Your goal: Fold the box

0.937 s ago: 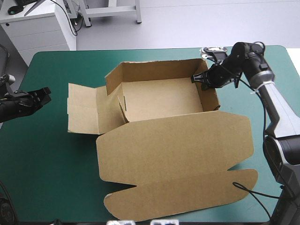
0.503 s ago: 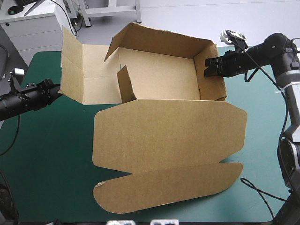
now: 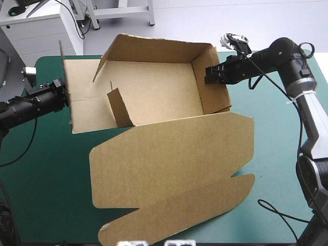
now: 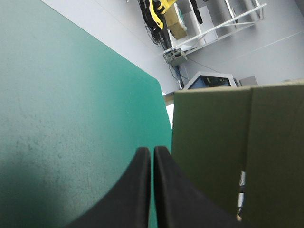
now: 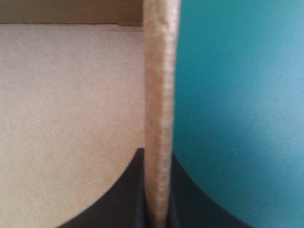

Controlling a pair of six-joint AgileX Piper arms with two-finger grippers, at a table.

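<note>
The brown box (image 3: 154,87) is tipped up on its near side, its open inside facing the camera. Its big lid (image 3: 169,159) lies flat on the table toward the near edge. My right gripper (image 3: 211,74) is shut on the box's right wall. In the right wrist view the wall's edge (image 5: 160,85) runs up from between the right gripper (image 5: 157,156). The left side flap (image 3: 82,102) stands upright. My left gripper (image 3: 62,95) is shut beside that flap's outer edge. In the left wrist view the left gripper (image 4: 152,149) holds nothing, with the board (image 4: 213,147) just beside it.
The teal-green cover (image 3: 46,174) shows bare on the left and near left. A thin black cable (image 3: 277,210) loops on the table at the near right. The table's far left corner (image 4: 156,80) lies beyond the left gripper.
The right gripper has raised the box's right wall, tipping the box up and shifting it left. The left flap has swung upright. The left gripper has moved in to the flap's edge.
</note>
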